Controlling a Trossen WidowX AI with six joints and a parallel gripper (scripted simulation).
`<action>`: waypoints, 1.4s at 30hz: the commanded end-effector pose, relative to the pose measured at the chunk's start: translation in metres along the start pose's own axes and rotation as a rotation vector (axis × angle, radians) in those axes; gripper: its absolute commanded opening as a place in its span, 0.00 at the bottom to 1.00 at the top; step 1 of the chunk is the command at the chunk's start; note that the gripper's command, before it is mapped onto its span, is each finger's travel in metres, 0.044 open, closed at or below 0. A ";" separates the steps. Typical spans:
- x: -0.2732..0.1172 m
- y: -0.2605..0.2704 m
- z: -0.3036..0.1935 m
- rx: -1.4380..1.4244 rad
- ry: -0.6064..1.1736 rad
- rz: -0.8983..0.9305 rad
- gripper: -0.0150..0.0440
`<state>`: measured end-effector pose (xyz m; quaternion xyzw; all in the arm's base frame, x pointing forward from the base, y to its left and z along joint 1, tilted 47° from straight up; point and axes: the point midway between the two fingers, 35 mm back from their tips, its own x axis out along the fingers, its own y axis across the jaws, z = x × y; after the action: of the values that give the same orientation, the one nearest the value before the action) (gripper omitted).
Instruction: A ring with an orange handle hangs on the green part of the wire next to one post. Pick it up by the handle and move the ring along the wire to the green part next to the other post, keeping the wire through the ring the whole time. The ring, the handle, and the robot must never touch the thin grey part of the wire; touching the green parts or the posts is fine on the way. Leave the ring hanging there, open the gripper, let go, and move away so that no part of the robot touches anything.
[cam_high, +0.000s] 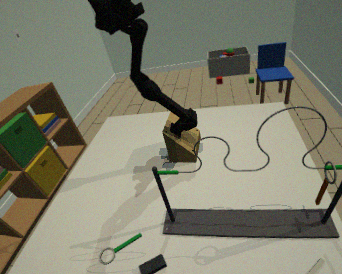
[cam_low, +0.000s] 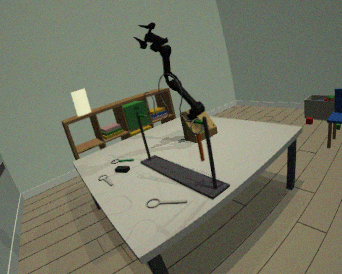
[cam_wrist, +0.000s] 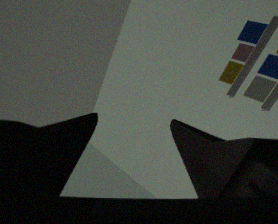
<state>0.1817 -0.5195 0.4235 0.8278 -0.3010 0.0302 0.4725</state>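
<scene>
The gripper (cam_low: 142, 34) (cam_wrist: 135, 120) is seen raised high above the table (cam_low: 250, 145) (cam_high: 110, 150), its fingers spread wide apart with nothing held between them. Behind it, in the wrist view, a pale wall and part of a shelf with coloured blocks are shown. The black arm (cam_high: 142, 85) (cam_low: 175, 85) is mounted on a wooden block (cam_high: 182, 147) (cam_low: 200, 131) on the table.

In front of the block, a curvy wire (cam_high: 242, 170) is stretched between two black posts, which are fixed to a dark base plate (cam_high: 250, 223) (cam_low: 180, 175). The ring (cam_high: 330, 172) with its orange handle (cam_high: 322, 192) (cam_low: 201, 148) is hung on the green part beside the right-hand post in the top view, the handle pointing down.

Around the stand, a green-handled loop (cam_high: 125, 244) (cam_low: 125, 160), a small black block (cam_high: 153, 264) (cam_low: 122, 169) and two grey loops are laid on the table. Beyond it, a wooden shelf unit (cam_high: 70, 127) (cam_low: 95, 118), a blue chair (cam_high: 274, 74) and a grey toy bin (cam_high: 228, 65) are placed.
</scene>
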 end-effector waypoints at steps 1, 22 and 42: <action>0.000 0.002 -0.002 -0.002 0.003 0.002 0.89; -0.078 0.111 -0.268 -0.195 0.258 0.127 0.53; -0.182 0.058 -0.513 -0.510 0.494 0.109 0.53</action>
<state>0.1185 -0.0938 0.6893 0.6502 -0.2377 0.1782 0.6993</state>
